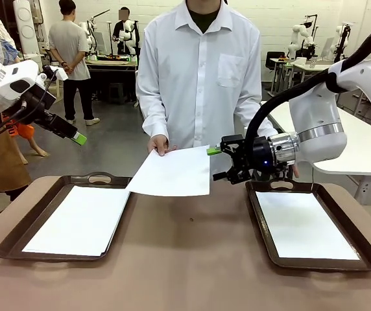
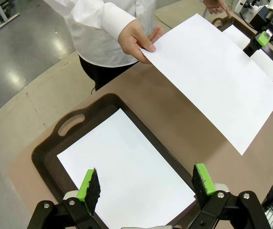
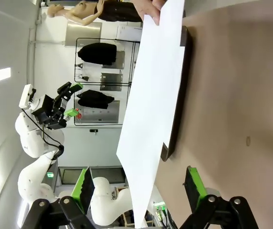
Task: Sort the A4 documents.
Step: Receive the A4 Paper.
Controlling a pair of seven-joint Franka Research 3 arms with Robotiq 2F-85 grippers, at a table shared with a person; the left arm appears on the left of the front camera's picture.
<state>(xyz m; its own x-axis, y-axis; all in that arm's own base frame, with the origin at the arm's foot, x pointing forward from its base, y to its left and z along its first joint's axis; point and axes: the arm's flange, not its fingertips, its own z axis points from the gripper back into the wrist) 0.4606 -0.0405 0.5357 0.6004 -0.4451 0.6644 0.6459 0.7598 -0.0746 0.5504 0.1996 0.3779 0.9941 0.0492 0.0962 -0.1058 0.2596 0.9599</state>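
A person's hand (image 1: pixel 160 145) holds one white A4 sheet (image 1: pixel 172 172) out flat above the middle of the table. My right gripper (image 1: pixel 216 163) stands open at that sheet's right edge. In the right wrist view the sheet (image 3: pixel 151 119) runs down between the gripper's (image 3: pixel 140 188) green pads without being clamped. A second sheet (image 1: pixel 82 220) lies in the left brown tray (image 1: pixel 17 243), and a third sheet (image 1: pixel 305 223) lies in the right tray (image 1: pixel 263 227). My left gripper (image 1: pixel 75 136) hangs open, high at the left, looking down on the left tray's sheet (image 2: pixel 127 171); its jaws (image 2: pixel 146 183) hold nothing.
The brown table top (image 1: pixel 192 259) is bare between the trays. The person in a white shirt (image 1: pixel 198 71) stands at the far edge. A white table (image 1: pixel 367 146) stands behind at the right, and people and other benches are farther back.
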